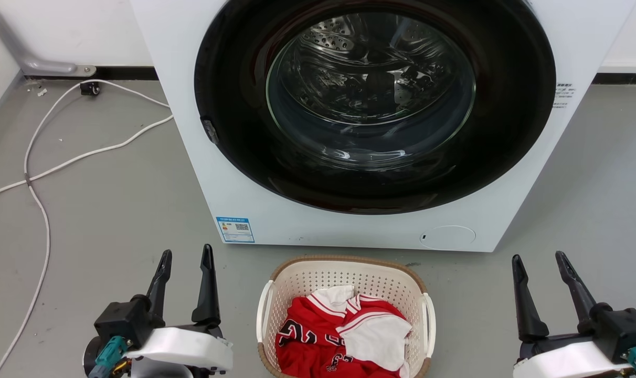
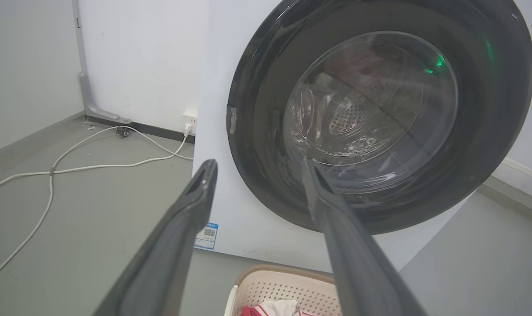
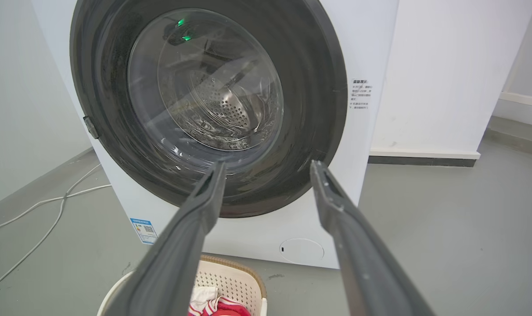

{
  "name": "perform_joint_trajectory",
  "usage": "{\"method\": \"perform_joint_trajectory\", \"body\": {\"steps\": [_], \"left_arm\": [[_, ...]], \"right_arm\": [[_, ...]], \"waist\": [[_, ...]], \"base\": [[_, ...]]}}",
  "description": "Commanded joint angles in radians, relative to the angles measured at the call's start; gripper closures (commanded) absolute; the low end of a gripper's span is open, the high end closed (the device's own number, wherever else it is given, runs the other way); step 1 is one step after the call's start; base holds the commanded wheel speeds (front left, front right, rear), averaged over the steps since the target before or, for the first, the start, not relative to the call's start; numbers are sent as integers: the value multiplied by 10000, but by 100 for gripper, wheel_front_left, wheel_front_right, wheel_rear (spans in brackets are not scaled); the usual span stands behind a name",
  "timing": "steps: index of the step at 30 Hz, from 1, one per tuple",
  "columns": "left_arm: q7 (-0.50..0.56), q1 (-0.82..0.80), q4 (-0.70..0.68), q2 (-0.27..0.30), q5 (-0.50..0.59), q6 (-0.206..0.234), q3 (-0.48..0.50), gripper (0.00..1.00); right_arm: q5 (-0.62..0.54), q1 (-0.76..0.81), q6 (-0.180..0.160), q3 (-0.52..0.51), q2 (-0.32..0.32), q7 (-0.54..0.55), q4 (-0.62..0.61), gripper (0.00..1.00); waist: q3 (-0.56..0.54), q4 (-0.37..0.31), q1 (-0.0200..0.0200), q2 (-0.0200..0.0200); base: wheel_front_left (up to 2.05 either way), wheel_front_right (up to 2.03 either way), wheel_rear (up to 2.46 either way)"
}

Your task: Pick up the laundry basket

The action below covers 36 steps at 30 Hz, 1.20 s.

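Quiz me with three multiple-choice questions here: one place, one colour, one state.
1. The cream-white perforated plastic laundry basket sits: A) on the grey floor before the white front-loading washing machine; B) inside the drum; C) atop it.
2. The crumpled jersey inside is: A) blue and yellow; B) red and white; C) green.
3. The left tool and right tool are: A) open, empty; B) shut on handles; C) gripping jersey.
Answers: A, floor shows around it; B, red cloth, white trim; A, both spread wide, nothing between.

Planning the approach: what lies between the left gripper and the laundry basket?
Only bare grey floor lies between the left gripper and the laundry basket, per the head view.
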Motion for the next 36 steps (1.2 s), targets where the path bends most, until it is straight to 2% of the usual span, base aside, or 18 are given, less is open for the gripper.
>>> {"method": "perform_joint_trajectory", "body": {"steps": [1, 22, 36], "left_arm": [[-87, 82, -87, 25, 211, 51, -16, 0], [-468, 286, 30, 26, 1709, 174, -95, 0], [-514, 341, 50, 25, 1808, 273, -130, 0]], "right_arm": [[-211, 38, -3, 8, -37, -109, -106, 0], [-1822, 271, -3, -11, -38, -498, -223, 0], [-1649, 290, -5, -44, -37, -527, -115, 0]], "waist": [[4, -1, 0, -1], [-21, -16, 0, -1], [-59, 28, 0, -1]], "base": [[0, 0, 0], [0, 0, 0], [0, 0, 0]]}}
